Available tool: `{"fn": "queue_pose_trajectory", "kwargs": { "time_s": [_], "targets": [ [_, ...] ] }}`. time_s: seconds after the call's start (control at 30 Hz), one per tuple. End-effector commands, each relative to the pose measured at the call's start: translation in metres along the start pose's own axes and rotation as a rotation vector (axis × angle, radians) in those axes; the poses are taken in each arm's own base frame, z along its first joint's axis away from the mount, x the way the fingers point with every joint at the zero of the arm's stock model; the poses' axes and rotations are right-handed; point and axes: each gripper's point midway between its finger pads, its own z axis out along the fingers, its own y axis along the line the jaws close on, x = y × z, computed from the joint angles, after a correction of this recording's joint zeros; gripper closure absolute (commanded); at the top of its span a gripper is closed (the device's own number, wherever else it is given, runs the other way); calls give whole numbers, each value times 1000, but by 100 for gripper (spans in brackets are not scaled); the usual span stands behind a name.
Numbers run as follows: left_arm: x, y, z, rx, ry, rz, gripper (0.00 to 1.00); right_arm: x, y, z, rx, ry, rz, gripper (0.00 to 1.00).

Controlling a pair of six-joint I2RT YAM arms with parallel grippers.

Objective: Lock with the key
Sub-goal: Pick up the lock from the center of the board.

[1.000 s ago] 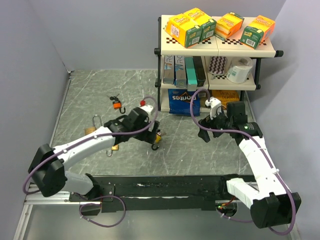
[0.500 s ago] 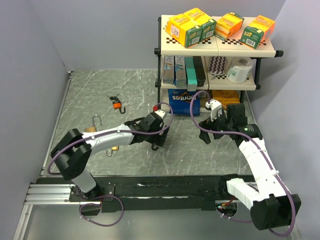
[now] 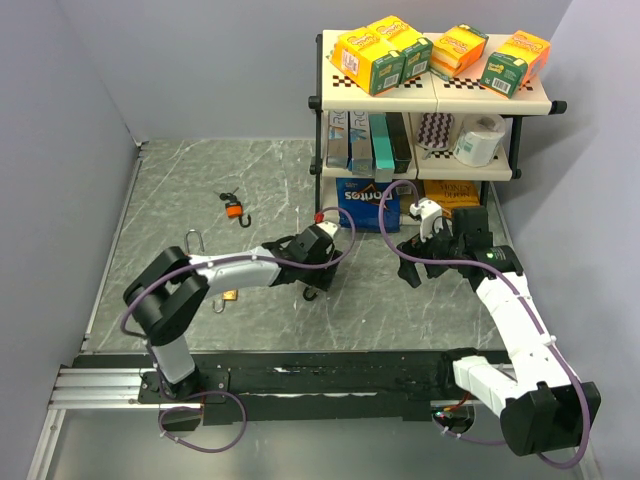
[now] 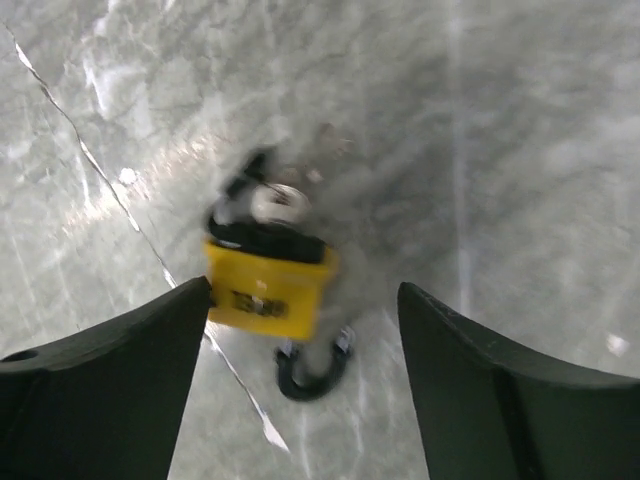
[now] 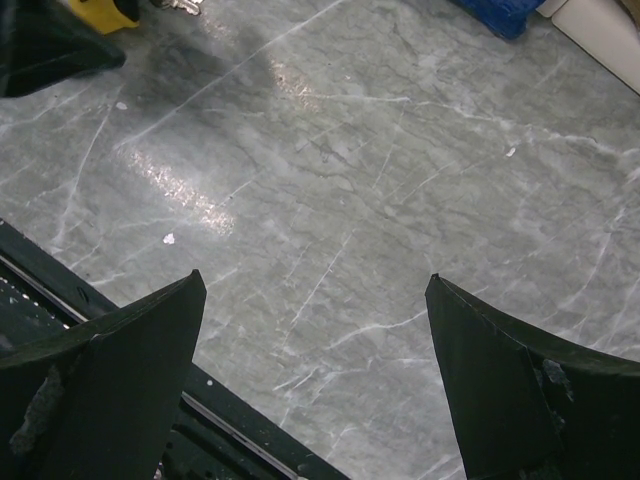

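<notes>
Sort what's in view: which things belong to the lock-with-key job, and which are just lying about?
Job: yellow padlock; blurred key-like metal at its top; open left gripper over it.

Lying about: orange padlock; shelf rack; yellow boxes; toilet roll; blue bag. The open right gripper is over bare table.

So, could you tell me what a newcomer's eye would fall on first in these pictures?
The yellow padlock, lying on the grey marbled table and framed by the open fingers of the left gripper in the left wrist view. Next, the shelf rack at the back right, with bright yellow-and-green boxes on top. The right gripper hovers open before it.
</notes>
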Motion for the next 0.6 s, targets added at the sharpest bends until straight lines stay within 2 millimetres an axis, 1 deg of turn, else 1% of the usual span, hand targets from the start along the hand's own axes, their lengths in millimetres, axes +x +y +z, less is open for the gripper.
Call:
{"fn": "queue_pose_trajectory", "kwargs": {
  "time_s": [0.0, 0.1, 0.13, 0.17, 0.3, 0.37, 0.43, 0.57],
  "targets": [
    [-1, 9, 19, -29, 28, -3, 21, -16, -1, -5, -3, -49, -14, 0],
    [6, 17, 26, -38, 34, -8, 26, -16, 0, -6, -6, -48, -24, 0],
    [3, 18, 23, -38, 18, -7, 28, -16, 0, -6, -6, -47, -25, 0],
    [8, 20, 23, -40, 22, -1, 29, -16, -1, -6, -5, -44, -22, 0],
    [9, 23, 22, -37, 2, 17, 37, -16, -2, -5, -5, -42, -29, 0],
    [10, 24, 21, -40, 0, 29, 38, -17, -2, -4, -6, -41, -29, 0],
    [10, 26, 19, -38, -4, 59, 37, -17, -2, -4, -7, -42, -29, 0],
    [13, 25, 12, -28, 9, 76, 28, -15, -1, -3, -11, -39, -29, 0]
  ]
}}
